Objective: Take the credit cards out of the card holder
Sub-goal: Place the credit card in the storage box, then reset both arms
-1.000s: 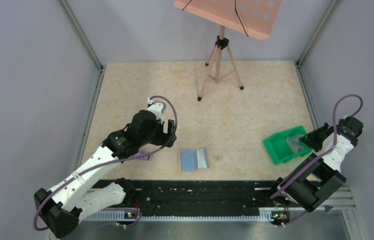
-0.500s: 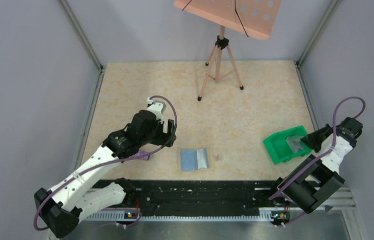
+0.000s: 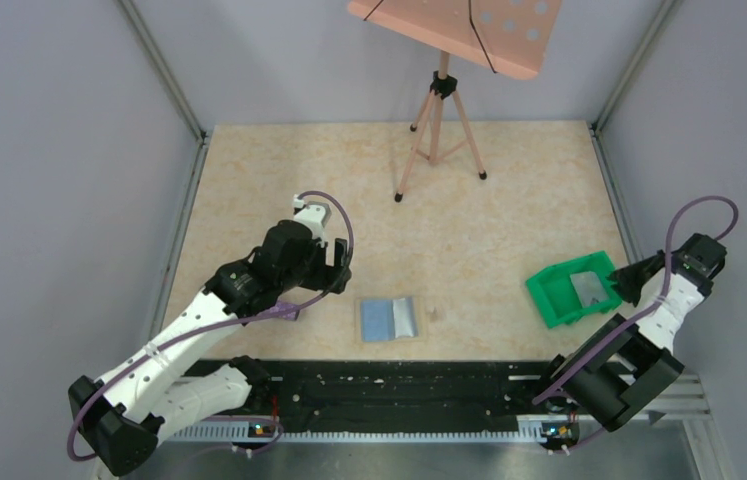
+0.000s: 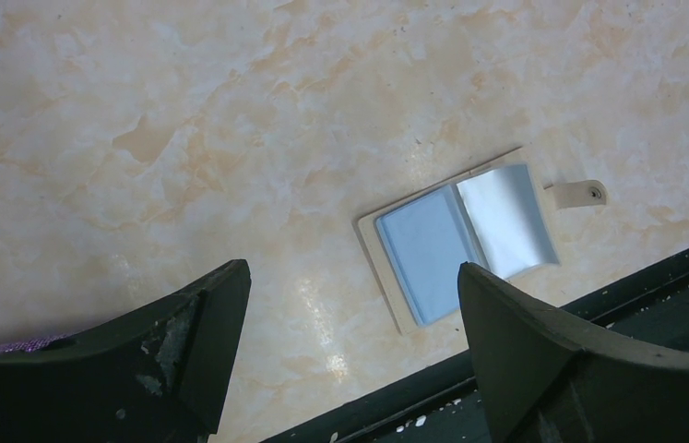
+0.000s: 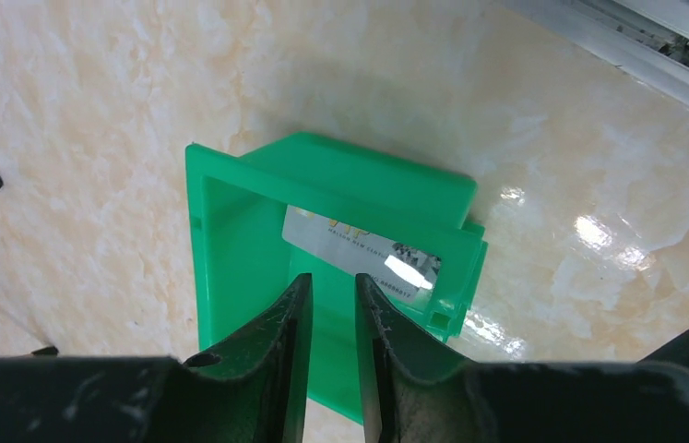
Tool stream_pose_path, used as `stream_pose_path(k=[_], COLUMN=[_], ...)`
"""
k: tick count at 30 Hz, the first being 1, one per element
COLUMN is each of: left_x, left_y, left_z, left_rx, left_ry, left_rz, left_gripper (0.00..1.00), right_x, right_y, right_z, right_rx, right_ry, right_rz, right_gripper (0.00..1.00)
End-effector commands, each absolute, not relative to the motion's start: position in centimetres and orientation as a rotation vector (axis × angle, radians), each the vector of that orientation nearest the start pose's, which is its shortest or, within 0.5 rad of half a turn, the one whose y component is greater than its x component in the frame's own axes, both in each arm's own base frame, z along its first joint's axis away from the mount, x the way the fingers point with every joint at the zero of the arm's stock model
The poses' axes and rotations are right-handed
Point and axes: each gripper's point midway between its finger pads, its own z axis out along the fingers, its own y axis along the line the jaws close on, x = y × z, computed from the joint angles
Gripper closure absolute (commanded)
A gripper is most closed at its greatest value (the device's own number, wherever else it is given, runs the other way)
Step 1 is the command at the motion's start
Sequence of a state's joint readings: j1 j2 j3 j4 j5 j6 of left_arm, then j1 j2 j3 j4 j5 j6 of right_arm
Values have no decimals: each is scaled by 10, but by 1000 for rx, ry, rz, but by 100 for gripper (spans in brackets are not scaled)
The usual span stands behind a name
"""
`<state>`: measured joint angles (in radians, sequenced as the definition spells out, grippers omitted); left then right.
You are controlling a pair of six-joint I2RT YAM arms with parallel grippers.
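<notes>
1. The left gripper (image 4: 351, 272) is hovering above the table (image 3: 509, 220), near the wallet (image 4: 419, 251). Its fingers are standing wide apart, holding nothing.
2. The wallet is lying open, light glaring off one panel.
3. The right gripper (image 5: 329, 280) is hanging over the tray (image 5: 230, 240), its fingers slightly parted and empty.
4. A card (image 5: 350, 249) is lying inside the tray.

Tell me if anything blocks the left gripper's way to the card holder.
Nothing visible does. The left gripper hovers open to the left of the card holder, with only bare table between them. The holder lies open and flat, a shiny plastic flap forming its right panel.
</notes>
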<state>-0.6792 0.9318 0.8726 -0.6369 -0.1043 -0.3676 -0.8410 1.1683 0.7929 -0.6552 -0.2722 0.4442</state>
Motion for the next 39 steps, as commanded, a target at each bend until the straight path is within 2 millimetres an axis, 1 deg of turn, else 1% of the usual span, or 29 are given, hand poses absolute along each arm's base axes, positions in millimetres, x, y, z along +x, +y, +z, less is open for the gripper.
stream_pose_path(k=[1,5,8,12,13,15,18,20,23,25,26,29,31,34,36,39], left_x=[223,225,225,226,227,227,227,227,226,226,226,224,222,213,207,201], left_y=[-171,-169,-169,-168,-168,-166,-165,-165,-166,-167,-167,-172,-176,-184,-188,-191], left_z=[187,188,187,187,187,187,190,191,191,192,191,191,187,176,168,155], left_rx=[287,273,267,258,254,250,244,241,229,218,213,212,210,194,175,121], left_ry=[2247,2246,2249,2253,2254,2252,2241,2234,2236,2241,2243,2249,2267,2326,2361,2389], left_rz=[-422,-407,-402,-397,-392,-385,-381,-388,-400,-409,-412,-447,-474,-533,-574,-618], left_gripper=[11,11,11,11,12,12,12,12,13,14,14,14,15,16,17,18], right_x=[224,229,235,244,247,258,280,292,305,311,310,298,285,264,246,228], right_y=[-172,-177,-173,-153,-146,-126,-85,-51,-3,38,61,123,162,210,239,258], right_z=[134,156,165,168,169,173,183,188,196,201,201,187,174,156,140,116], right_rx=[1430,1387,1364,1325,1318,1257,1080,953,806,681,612,453,346,245,175,103], right_ry=[2008,1978,1982,2034,2041,2064,2136,2189,2226,2247,2266,2346,2387,2425,2450,2497], right_rz=[98,82,84,82,92,141,182,228,313,383,415,473,512,593,658,653], right_gripper=[76,76,76,76,76,76,76,76,75,73,71,67,63,58,51,47])
